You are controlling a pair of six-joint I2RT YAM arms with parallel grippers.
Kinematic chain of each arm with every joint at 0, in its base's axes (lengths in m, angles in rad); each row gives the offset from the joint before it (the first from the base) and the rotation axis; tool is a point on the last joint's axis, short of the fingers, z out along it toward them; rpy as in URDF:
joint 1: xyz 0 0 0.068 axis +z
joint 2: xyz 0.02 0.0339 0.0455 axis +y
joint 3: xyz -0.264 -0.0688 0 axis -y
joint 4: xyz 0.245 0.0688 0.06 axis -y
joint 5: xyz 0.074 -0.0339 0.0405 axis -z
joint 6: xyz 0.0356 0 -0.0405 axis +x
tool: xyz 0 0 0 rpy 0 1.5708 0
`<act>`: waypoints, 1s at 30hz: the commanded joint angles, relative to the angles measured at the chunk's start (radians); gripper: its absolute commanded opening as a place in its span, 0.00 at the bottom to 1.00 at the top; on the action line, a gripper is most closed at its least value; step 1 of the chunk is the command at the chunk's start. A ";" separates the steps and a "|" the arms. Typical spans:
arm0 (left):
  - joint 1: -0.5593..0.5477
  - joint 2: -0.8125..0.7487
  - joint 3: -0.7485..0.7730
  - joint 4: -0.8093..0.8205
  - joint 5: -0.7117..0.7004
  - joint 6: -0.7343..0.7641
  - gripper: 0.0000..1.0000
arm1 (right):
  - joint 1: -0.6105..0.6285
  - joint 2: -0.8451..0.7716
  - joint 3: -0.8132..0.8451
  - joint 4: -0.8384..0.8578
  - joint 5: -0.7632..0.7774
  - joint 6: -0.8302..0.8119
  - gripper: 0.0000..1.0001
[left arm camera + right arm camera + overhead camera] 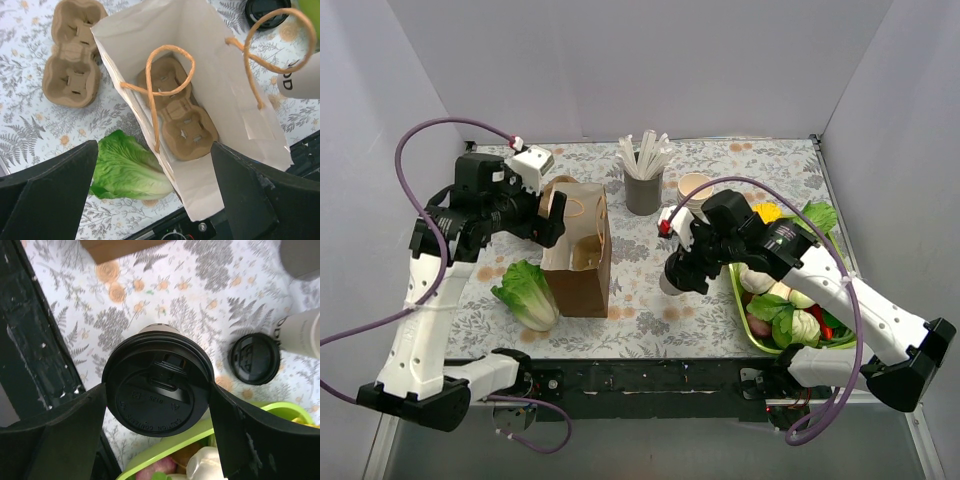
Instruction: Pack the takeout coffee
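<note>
Left arm reaches forward over the left of the tabletop (640,300). Left tool (154,150) is spread wide above the open paper bag (220,90), which has a cardboard cup carrier (182,120) lying inside.

Right arm bends inward from the near right. Right tool (157,390) points down, its fingers pinching the black lid of the takeout coffee (157,405) from both sides.

The cup is upright, right of the bag and just left of the green tray (165,452). Floral cloth, plain grey walls.
</note>
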 commanded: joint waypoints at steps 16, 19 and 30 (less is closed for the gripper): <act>0.007 0.224 -0.013 -0.059 0.117 0.044 0.45 | -0.212 0.159 0.539 0.168 -0.017 0.026 0.01; 0.005 0.237 0.003 -0.074 0.183 0.083 0.29 | -0.232 0.165 0.591 0.160 -0.044 0.020 0.01; -0.018 0.273 0.044 -0.075 0.270 0.229 0.00 | -0.236 0.136 0.607 0.164 -0.274 -0.023 0.01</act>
